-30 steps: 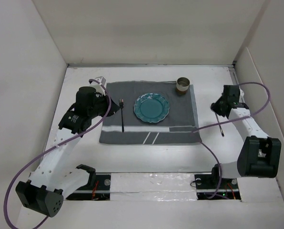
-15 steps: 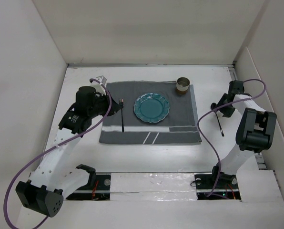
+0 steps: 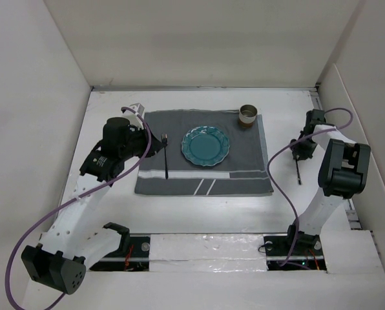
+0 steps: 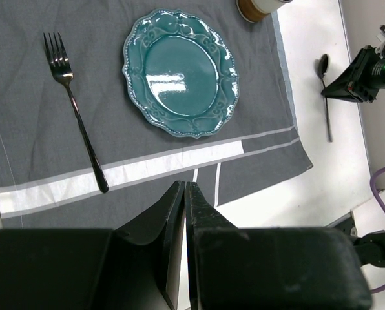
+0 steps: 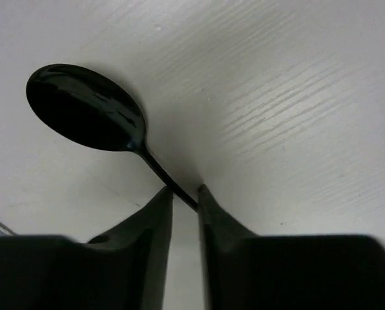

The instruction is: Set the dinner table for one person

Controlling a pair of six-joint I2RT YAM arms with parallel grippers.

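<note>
Top cam sits high up behind the arm bases and looks down and forward, so it takes in the whole tabletop [image 3: 199,213], near edge at the bottom. Left wrist cam hangs well above the left side, aimed past its own left tool [image 4: 184,185] across the striped grey mat [image 4: 37,84] to the spoon [image 4: 322,64] by the right edge. Right wrist cam is super close, almost on the surface. The spoon shows in all three views.
</note>
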